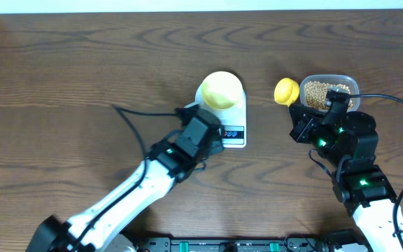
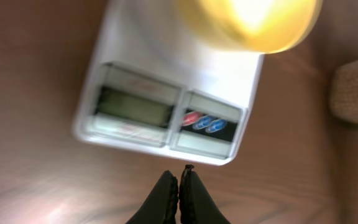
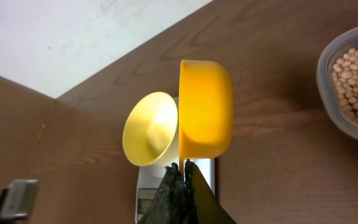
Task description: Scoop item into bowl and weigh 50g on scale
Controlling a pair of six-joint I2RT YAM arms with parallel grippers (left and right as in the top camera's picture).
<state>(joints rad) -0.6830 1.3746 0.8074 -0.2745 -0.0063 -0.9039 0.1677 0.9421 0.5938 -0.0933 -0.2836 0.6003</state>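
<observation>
- The surface [image 1: 82, 56] is dark brown wood with a wavy grain. Its far edge meets a white wall.
- A flat white scale [image 1: 238, 117] lies on it near the middle, with its display and coloured buttons toward the near edge.
- A clear plastic tub [image 3: 323, 73] with rounded corners sits on it to the right of the scale, apart from it.
- A bright yellow scoop [image 1: 286, 91] shows between the scale and the tub, just beside the tub. It is held above the surface by the right gripper.
- A thin black cable [image 1: 121, 110] on the left arm hangs above the wood to the left of the scale.
</observation>
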